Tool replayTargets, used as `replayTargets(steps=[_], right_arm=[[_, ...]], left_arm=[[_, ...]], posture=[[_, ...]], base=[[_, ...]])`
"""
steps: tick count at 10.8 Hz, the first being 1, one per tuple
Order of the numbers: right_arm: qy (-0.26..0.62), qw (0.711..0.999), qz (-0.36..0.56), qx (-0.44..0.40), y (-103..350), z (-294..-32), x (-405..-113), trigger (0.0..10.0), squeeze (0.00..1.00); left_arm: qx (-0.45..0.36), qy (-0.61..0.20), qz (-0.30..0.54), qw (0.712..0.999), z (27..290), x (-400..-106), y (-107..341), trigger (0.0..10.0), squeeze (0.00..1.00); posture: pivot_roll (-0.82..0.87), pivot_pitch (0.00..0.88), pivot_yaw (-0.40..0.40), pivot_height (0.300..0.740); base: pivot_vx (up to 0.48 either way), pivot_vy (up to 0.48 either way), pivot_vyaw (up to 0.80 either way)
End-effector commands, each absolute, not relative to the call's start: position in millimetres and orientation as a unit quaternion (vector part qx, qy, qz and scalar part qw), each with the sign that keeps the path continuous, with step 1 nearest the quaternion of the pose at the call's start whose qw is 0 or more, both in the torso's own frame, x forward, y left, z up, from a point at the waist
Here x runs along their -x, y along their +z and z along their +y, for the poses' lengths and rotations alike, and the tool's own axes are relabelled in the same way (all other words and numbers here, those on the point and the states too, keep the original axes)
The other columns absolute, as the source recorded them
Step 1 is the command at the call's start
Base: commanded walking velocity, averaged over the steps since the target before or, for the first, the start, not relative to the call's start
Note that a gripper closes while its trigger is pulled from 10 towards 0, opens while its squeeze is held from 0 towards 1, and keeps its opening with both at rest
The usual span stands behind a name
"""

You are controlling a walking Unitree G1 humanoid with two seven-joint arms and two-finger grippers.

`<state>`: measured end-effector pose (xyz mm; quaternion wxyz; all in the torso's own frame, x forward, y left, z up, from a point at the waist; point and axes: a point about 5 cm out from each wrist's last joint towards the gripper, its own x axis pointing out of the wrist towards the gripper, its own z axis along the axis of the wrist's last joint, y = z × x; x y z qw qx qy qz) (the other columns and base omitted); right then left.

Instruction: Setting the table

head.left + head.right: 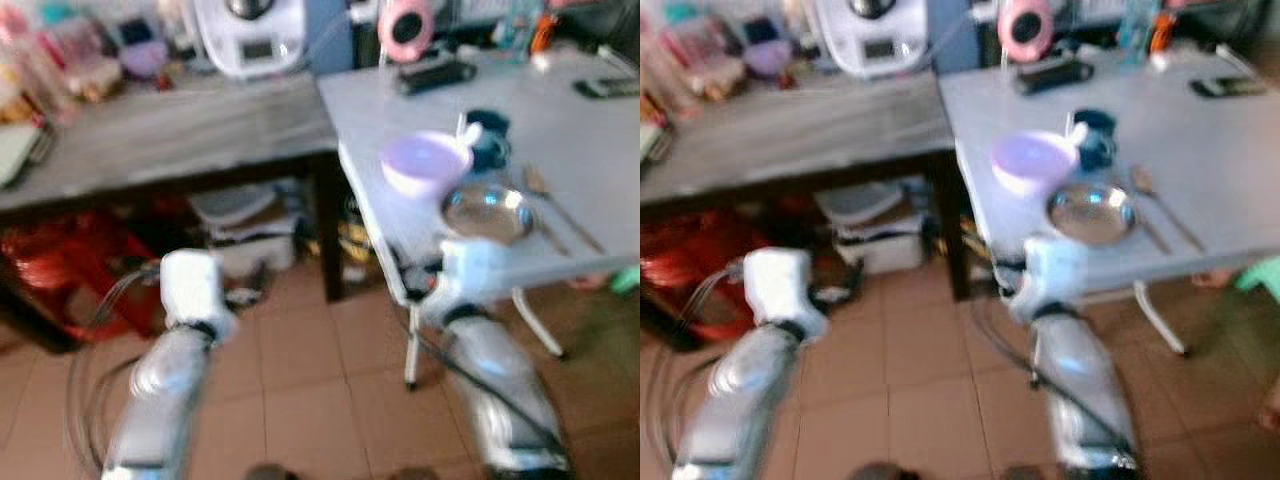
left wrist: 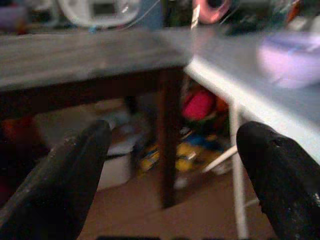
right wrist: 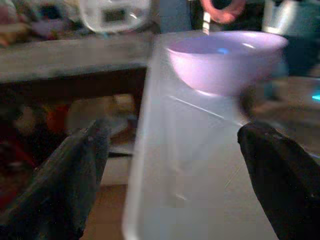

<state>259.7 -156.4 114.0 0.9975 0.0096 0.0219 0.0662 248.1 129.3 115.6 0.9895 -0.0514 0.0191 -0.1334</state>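
The lilac bowl (image 1: 425, 162) stands on the white table (image 1: 560, 120), near the table's near-left edge. Just beside it on the near right sits a shallow metal plate (image 1: 487, 212). To the right of the plate lies a spoon (image 1: 545, 195) (blurred, so its detail cannot be read). A dark blue cup (image 1: 488, 138) stands just behind the bowl on its far right.

The right gripper (image 3: 172, 175) is held at the near edge of the white table, in front of the bowl; its 2 fingers (image 3: 280, 175) are spread wide apart with nothing between them. The left gripper (image 2: 170, 170) is held in the air to the left, facing the gap under the tables; its 2 fingers (image 2: 60, 180) are likewise spread wide and hold nothing.

A dark wooden table (image 1: 170, 130) adjoins the white table on the left. A white appliance (image 1: 250, 35) stands at its far end. Boxes and a red stool stand beneath it on the tiled floor (image 1: 300, 400).
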Motion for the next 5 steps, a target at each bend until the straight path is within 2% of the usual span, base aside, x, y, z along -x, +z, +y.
replayTargets(steps=[1,4,5], right_arm=[[0.075,0.997,0.017,-0.017,116.7,-149.1,-260.4,10.0,0.00],[0.073,0.997,0.017,-0.014,117.5,-150.9,-260.9,10.0,0.00],[0.074,0.997,0.015,-0.014,118.4,-151.0,-261.6,10.0,0.00]], left_arm=[[0.044,-0.120,0.030,0.991,138.3,-246.0,111.5,10.0,0.00],[0.048,-0.114,0.032,0.992,138.5,-246.7,111.3,10.0,0.00],[0.047,-0.114,0.030,0.992,138.0,-247.4,112.2,10.0,0.00]], posture=[[-0.06,0.030,0.081,0.740],[-0.06,0.029,0.078,0.740],[-0.06,0.028,0.078,0.740]], base=[[0.000,-0.281,0.00],[0.000,-0.462,0.00],[0.000,0.000,0.00]])
